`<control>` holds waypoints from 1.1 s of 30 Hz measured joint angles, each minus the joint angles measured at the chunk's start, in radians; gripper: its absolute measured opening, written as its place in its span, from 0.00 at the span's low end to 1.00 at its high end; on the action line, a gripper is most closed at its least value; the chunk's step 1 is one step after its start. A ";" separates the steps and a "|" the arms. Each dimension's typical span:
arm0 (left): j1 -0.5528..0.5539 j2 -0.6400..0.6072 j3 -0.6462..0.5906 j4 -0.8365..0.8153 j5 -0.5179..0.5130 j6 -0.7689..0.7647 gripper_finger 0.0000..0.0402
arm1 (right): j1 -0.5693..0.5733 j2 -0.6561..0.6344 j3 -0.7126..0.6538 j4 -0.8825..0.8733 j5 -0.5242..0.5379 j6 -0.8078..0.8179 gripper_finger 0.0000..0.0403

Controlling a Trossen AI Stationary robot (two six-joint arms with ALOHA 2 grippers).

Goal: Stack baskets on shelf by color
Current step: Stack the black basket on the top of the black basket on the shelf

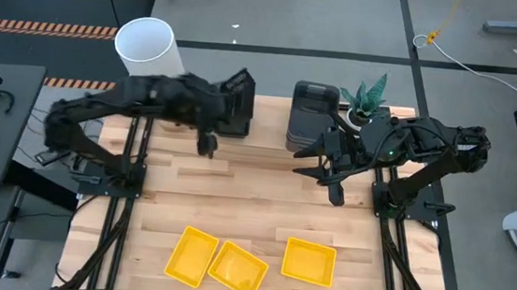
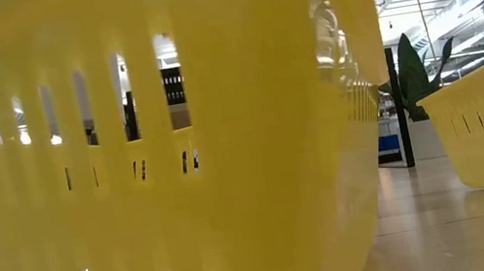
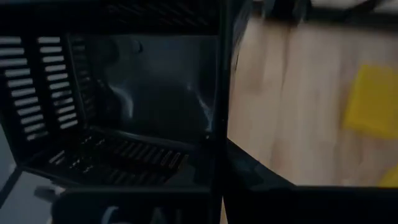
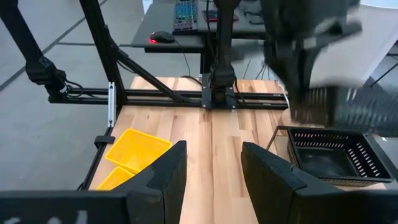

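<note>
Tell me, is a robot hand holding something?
Yes. The left gripper holds a black basket by its rim, tilted above the table. The right gripper is open, empty.

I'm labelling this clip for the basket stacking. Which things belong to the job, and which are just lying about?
Job:
- three yellow baskets at the table's near edge
- black basket in the left gripper
- dark basket stack

Lying about:
- white bucket
- potted plant

Three yellow baskets (image 1: 250,262) near edge, black basket (image 1: 236,105) raised

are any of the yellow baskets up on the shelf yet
No. In the high view all three yellow baskets lie on the wooden table's near edge, far from the shelf.
</note>
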 joint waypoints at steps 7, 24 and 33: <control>0.042 0.134 -0.001 -0.144 -0.005 0.045 0.03 | 0.001 0.000 0.000 -0.019 0.000 0.012 0.39; 0.053 0.222 -0.001 -0.236 -0.047 0.137 0.03 | 0.001 0.000 0.000 -0.037 0.002 0.029 0.39; 0.053 0.222 -0.001 -0.283 -0.042 0.129 0.11 | 0.002 0.000 0.000 -0.034 0.002 0.019 0.39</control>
